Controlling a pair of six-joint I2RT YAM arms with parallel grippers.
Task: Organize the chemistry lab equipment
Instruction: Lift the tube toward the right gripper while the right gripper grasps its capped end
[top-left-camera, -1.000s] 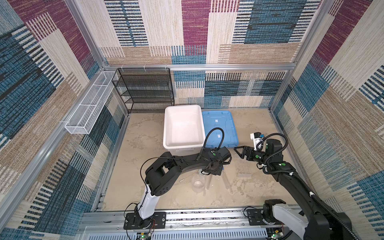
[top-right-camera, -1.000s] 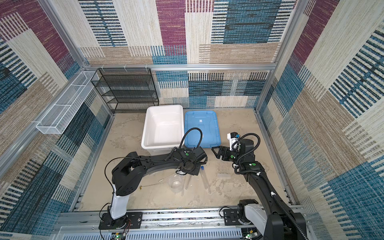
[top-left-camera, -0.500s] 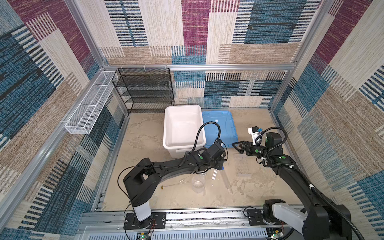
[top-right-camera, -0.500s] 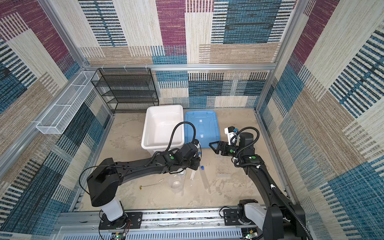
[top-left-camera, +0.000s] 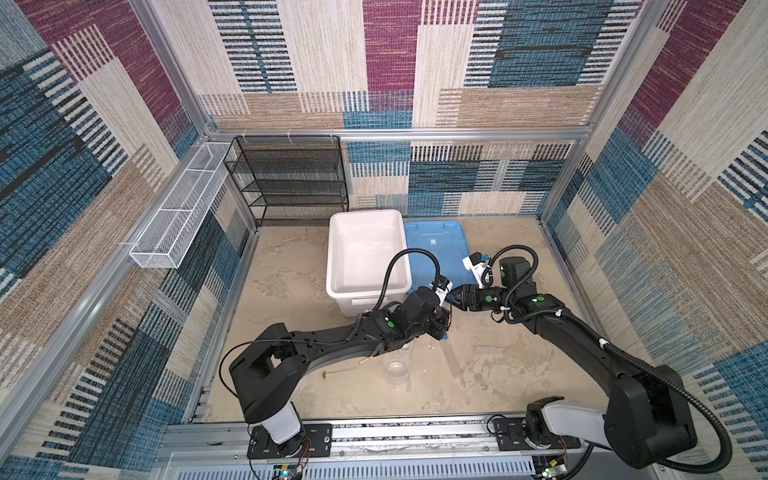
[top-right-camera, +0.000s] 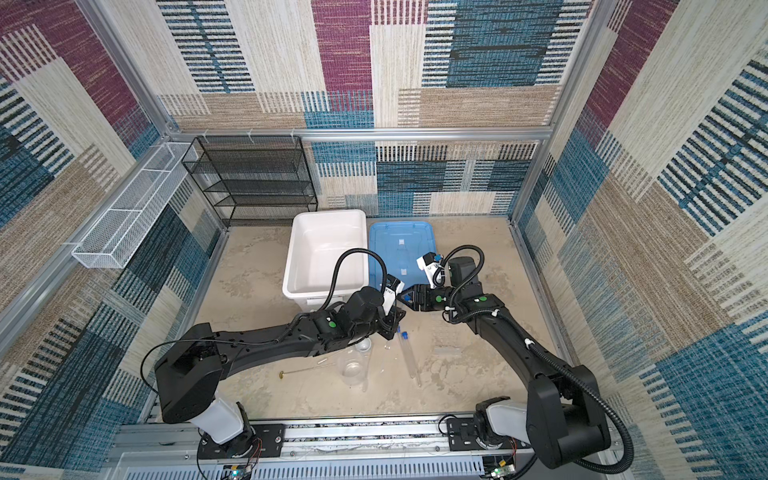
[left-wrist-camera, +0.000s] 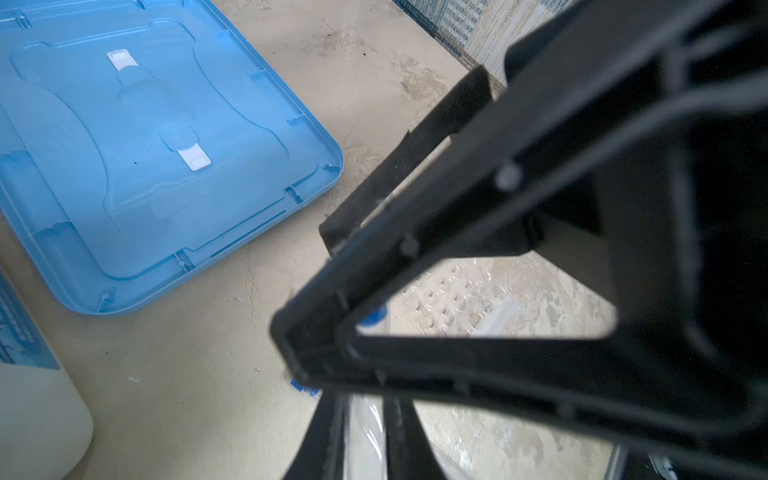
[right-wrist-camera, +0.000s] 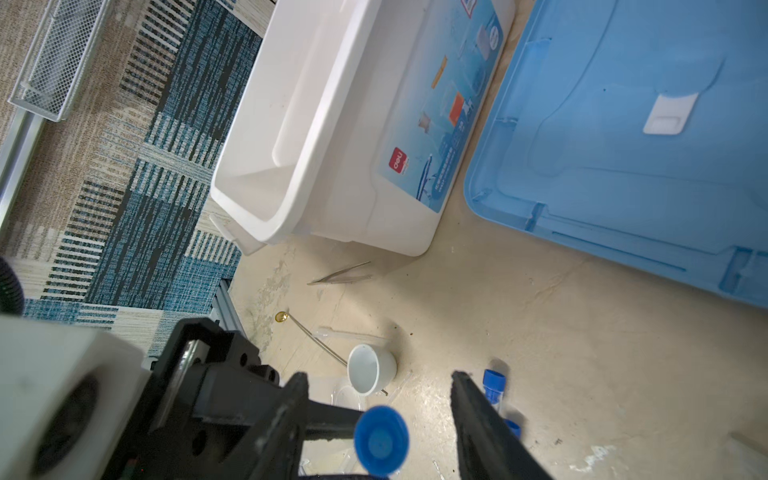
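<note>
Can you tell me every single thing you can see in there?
Bin: 1, white, back middle of the floor.
Lid: 1, blue, flat beside the bin.
Shelf: 1, black mesh, at the back wall.
Wire basket: 1, white, on the left wall.
Beaker: 1, clear, front middle.
Small cup: 1, whitish, beside the beaker.
Rod: 1, thin metal, left of the beaker.
Tweezers: 1, metal, by the bin's front.
Tube rack: 1, clear, right of the tubes.
Floor test tubes: 2, clear, blue caps, lying down.
Held test tube: 1, clear, blue cap.
Left gripper: black, shut on the held test tube.
Right gripper: black, open around its cap.
</note>
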